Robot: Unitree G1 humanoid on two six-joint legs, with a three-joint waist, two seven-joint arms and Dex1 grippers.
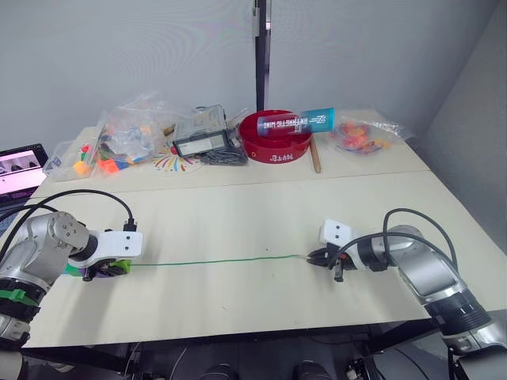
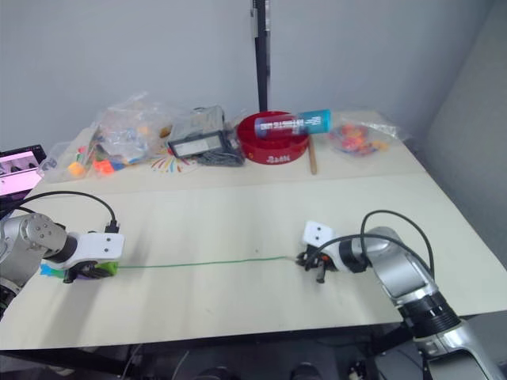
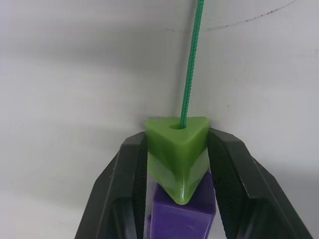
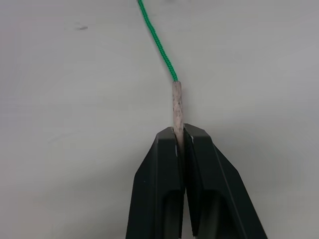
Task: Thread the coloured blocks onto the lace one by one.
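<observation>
A pale table (image 1: 238, 301) stands before a grey wall; its far strip is crowded with bags of toy pieces (image 1: 119, 138), a red bowl (image 1: 275, 136) and a small device (image 1: 202, 142), while the near half is bare apart from the work. The lace (image 1: 214, 261) runs nearly straight across that bare stretch, parallel to the front edge and set back from it. At the left end the left gripper (image 3: 179, 164) is clamped on the coloured blocks — a light green block (image 3: 177, 147) with the cord passing through its hole, and a purple block (image 3: 182, 211) right behind it, touching. At the right end the right gripper (image 4: 179, 137) is pinched on the lace's pale stiff tip (image 4: 177, 107). Both grippers sit well in from the side edges.
</observation>
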